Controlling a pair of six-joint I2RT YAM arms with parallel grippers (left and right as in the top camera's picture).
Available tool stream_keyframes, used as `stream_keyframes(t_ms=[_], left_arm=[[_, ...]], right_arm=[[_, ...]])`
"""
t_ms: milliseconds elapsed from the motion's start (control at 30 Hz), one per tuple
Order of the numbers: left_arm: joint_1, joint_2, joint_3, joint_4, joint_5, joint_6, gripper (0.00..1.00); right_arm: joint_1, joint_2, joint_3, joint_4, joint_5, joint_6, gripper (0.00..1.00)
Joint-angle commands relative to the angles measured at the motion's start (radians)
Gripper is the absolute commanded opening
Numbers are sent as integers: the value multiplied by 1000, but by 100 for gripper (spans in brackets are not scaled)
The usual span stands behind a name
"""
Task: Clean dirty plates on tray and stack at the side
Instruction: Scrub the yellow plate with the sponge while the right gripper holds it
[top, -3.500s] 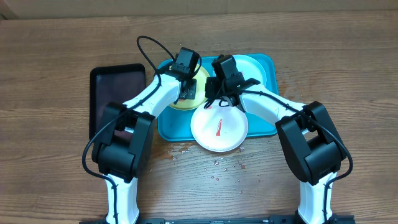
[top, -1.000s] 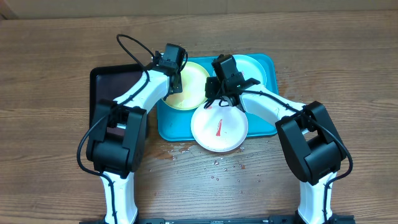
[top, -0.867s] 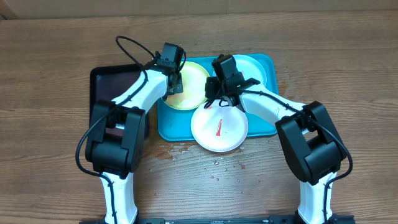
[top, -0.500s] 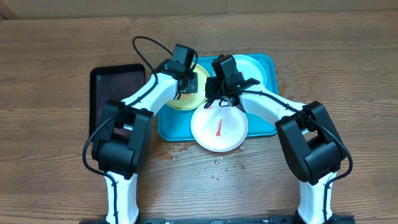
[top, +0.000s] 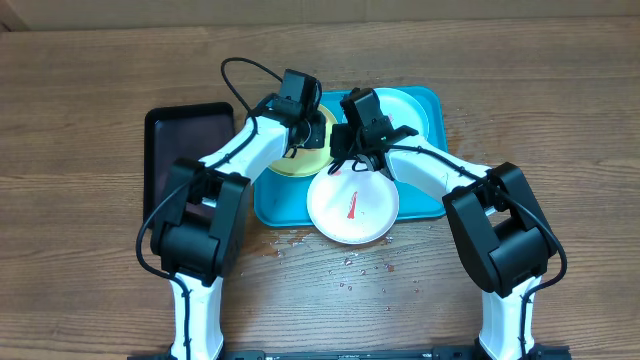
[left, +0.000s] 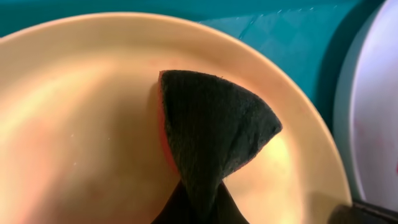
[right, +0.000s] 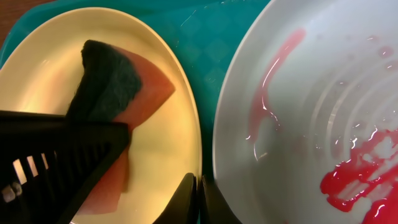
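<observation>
The yellow-green plate lies at the back left of the turquoise tray. My left gripper is shut on a folded sponge, dark scouring side up, pressed on this plate. My right gripper is shut on the plate's right rim. The white plate, with red smears, overhangs the tray's front edge. The mint plate sits at the tray's back right, partly hidden by my right arm.
A black tray lies on the table left of the turquoise tray. Water drops spot the wooden table in front of the white plate. Both arms crowd over the tray's middle.
My left gripper has swept the sponge from near the yellow-green plate's middle toward its back right. My right gripper and the other plates have not moved.
</observation>
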Motion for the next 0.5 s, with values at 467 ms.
stream_keyframes(t_ms=[467], left_arm=[[40,151,-97,-330,-195,76,4]], right_arm=[[6,0,25,10,-34,-3,4]])
